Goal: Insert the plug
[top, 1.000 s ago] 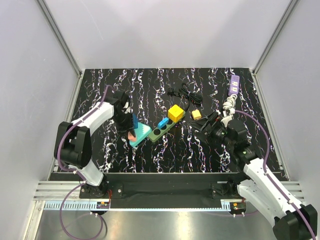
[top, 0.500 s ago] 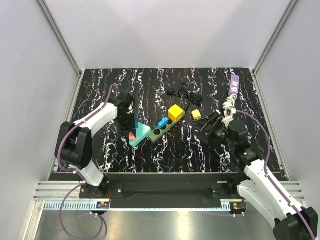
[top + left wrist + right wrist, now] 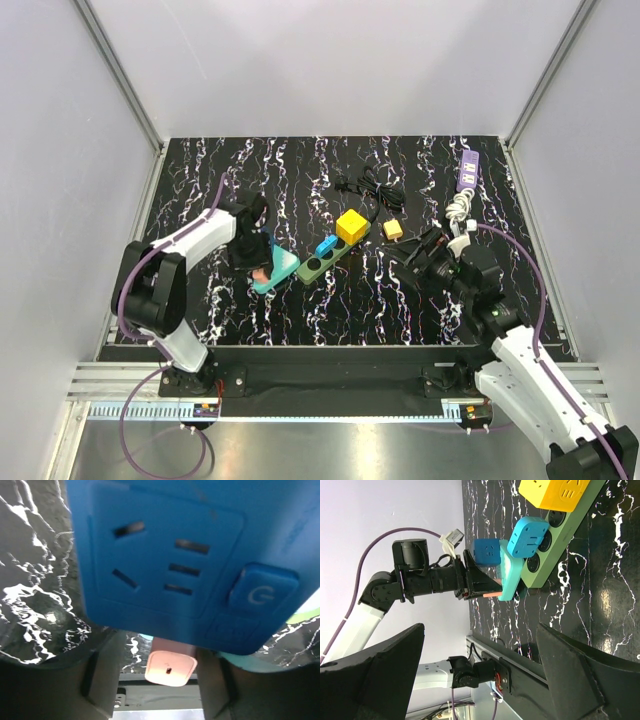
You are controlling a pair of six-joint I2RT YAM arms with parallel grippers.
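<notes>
**Left claw at the plug on the teal block; right claw spread and empty.**

On the table (image 3: 250,160), the green strip (image 3: 310,268) lies slantwise near the middle, with a yellow cube (image 3: 351,226) on its far end and a teal block (image 3: 283,265) at its near left end. The dark blue plug (image 3: 160,565) sits on top of that block, its socket face filling most of the left wrist view. The left claw (image 3: 260,258) is right at the plug from the left. Its fingers (image 3: 105,680) show apart below the plug with a pink piece (image 3: 170,665) between them; whether they pinch the plug cannot be told. The right claw (image 3: 410,250) hangs well right of the strip, jaws wide, holding nothing.
</notes>
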